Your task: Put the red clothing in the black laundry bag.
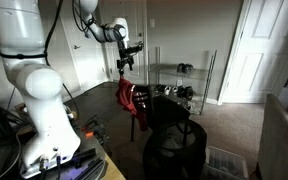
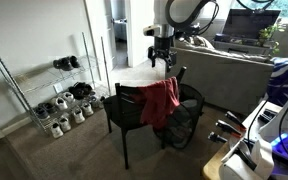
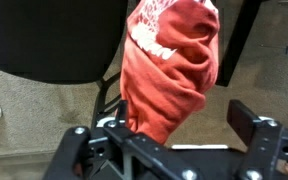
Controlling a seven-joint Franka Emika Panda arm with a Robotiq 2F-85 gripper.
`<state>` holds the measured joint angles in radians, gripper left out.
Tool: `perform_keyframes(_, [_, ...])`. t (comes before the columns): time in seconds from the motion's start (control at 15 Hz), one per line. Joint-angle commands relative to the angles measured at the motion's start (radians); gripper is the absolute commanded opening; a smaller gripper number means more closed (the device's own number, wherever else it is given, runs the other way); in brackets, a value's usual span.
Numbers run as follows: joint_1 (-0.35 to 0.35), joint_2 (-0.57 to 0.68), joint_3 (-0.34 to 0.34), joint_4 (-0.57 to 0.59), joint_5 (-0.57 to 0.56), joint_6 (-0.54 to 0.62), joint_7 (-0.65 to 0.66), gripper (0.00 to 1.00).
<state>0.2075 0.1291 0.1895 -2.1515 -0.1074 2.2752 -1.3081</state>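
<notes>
One crumpled red garment (image 3: 174, 80), white-printed.

White-shelled arm wearing a black gripper

The arm (image 1: 29, 70) is showing fat, rounded white links with a smooth gloss, darker seams are parting one link from the next, and a thin dark cable (image 1: 56, 28) is looping beside the upper links in an exterior view. The gripper (image 2: 161, 57) is reading as a small black block under a pale wrist in both exterior views. In the wrist view its frame is appearing matte black and angular, small round silvery fasteners (image 3: 81, 131) are dotting the bars, and its fingers (image 3: 249, 120) are looking squat and blocky.
</notes>
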Motion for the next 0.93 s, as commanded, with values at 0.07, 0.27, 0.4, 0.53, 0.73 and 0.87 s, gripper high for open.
perform_keyframes(0.07, [-0.03,-0.015,-0.006,-0.024,-0.028,-0.052,0.014,1.0])
perform_keyframes(0.27, [-0.042,-0.002,-0.02,-0.021,-0.05,-0.04,0.026,1.0])
perform_keyframes(0.4, [-0.044,0.005,-0.013,-0.007,-0.027,-0.049,0.002,1.0])
perform_keyframes(0.53, [-0.046,0.005,-0.016,-0.007,-0.028,-0.049,0.003,1.0])
perform_keyframes(0.73, [-0.046,0.005,-0.016,-0.007,-0.028,-0.049,0.003,1.0])
perform_keyframes(0.87, [-0.046,0.06,-0.01,-0.001,-0.01,0.005,-0.015,1.0])
